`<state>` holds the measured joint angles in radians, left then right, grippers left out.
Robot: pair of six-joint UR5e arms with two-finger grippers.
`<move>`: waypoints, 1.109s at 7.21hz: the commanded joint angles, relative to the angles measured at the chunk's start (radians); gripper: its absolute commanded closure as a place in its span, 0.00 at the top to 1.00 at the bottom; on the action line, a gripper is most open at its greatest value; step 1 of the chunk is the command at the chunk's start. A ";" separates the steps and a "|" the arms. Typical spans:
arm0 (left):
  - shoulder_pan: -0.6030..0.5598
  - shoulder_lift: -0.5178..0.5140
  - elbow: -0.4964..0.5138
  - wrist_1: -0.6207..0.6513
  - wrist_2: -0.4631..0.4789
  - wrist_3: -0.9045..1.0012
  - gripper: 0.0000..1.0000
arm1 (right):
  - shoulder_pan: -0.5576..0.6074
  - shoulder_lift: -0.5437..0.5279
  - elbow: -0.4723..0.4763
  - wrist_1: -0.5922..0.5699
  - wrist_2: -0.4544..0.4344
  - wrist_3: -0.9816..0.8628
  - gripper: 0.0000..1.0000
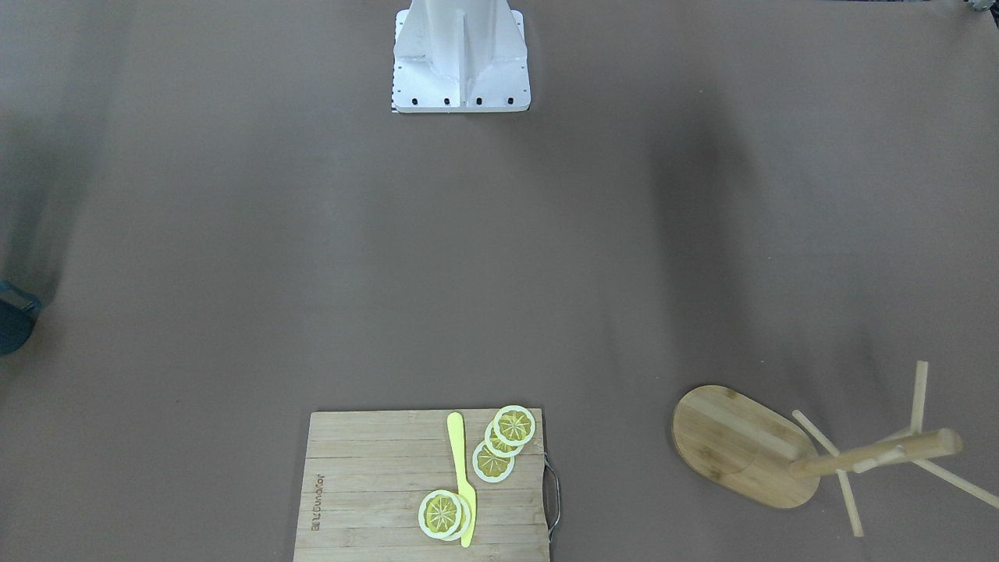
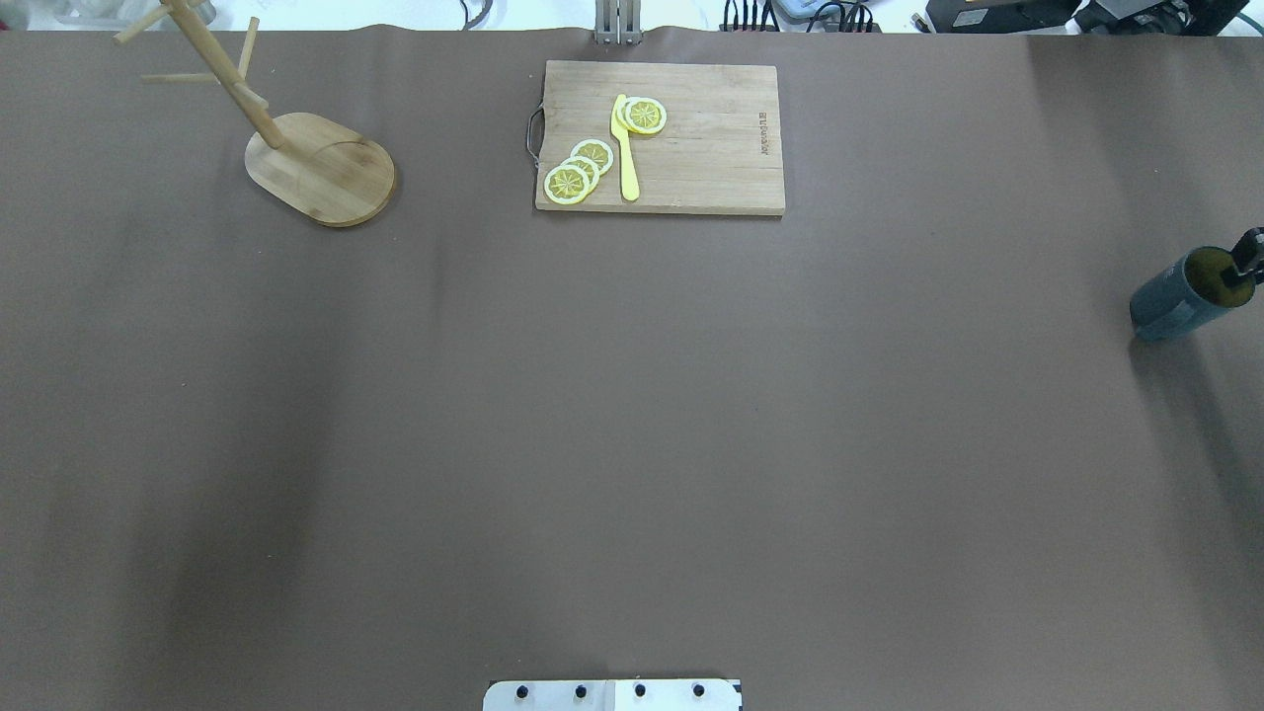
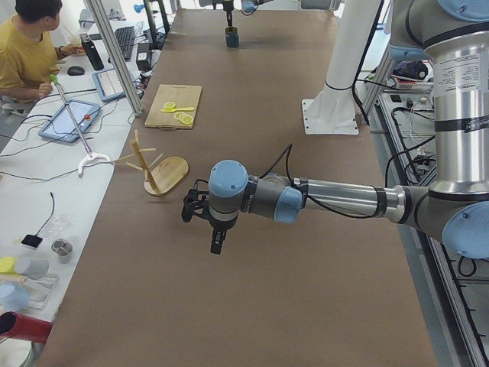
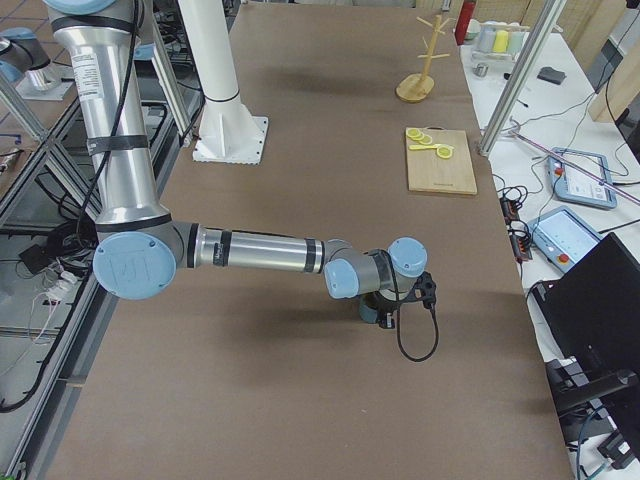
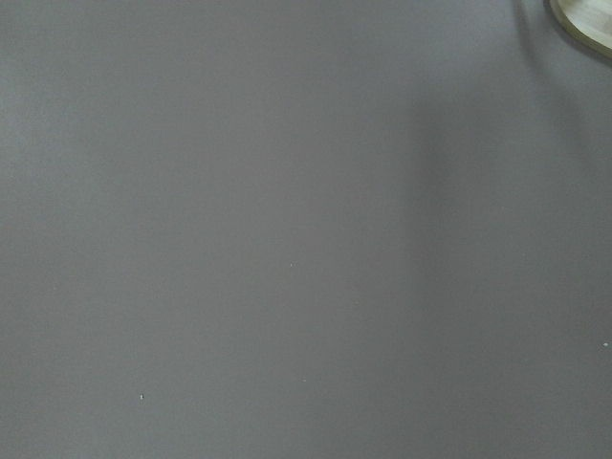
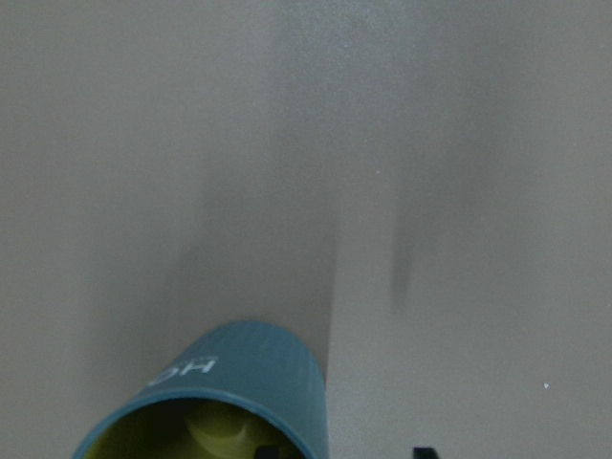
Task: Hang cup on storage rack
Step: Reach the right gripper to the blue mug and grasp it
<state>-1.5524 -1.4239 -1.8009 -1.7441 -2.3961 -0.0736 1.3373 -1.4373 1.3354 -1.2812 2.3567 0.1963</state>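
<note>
Cup [image 2: 1180,296] stood mouth-up at right edge of table [image 2: 632,444], well apart from rack [image 2: 321,168] at far left corner. Right gripper [image 2: 1242,265]: one finger dipped inside cup mouth at rim; could not tell whether jaws clamped. Left gripper [image 3: 216,241] hung over table near rack; jaws' opening not discernible.

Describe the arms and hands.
The left arm and right arm: silver tubes, light-blue joint caps, a white label on the upright section. The left hand and right hand: small, black, a black cable looping at each wrist.
</note>
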 commanded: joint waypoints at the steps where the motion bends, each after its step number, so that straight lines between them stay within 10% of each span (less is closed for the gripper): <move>1: 0.000 -0.001 -0.001 -0.002 0.000 0.000 0.99 | 0.000 0.000 0.013 0.000 0.004 0.002 0.00; 4: 0.000 0.023 0.009 -0.127 0.000 0.003 0.99 | -0.118 0.053 0.214 -0.001 0.095 0.351 0.00; 8: 0.002 0.026 0.014 -0.147 0.000 0.000 0.98 | -0.505 0.317 0.339 -0.013 -0.141 0.941 0.00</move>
<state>-1.5519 -1.3970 -1.7904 -1.8894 -2.3969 -0.0723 0.9420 -1.1947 1.6457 -1.2912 2.2837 0.9776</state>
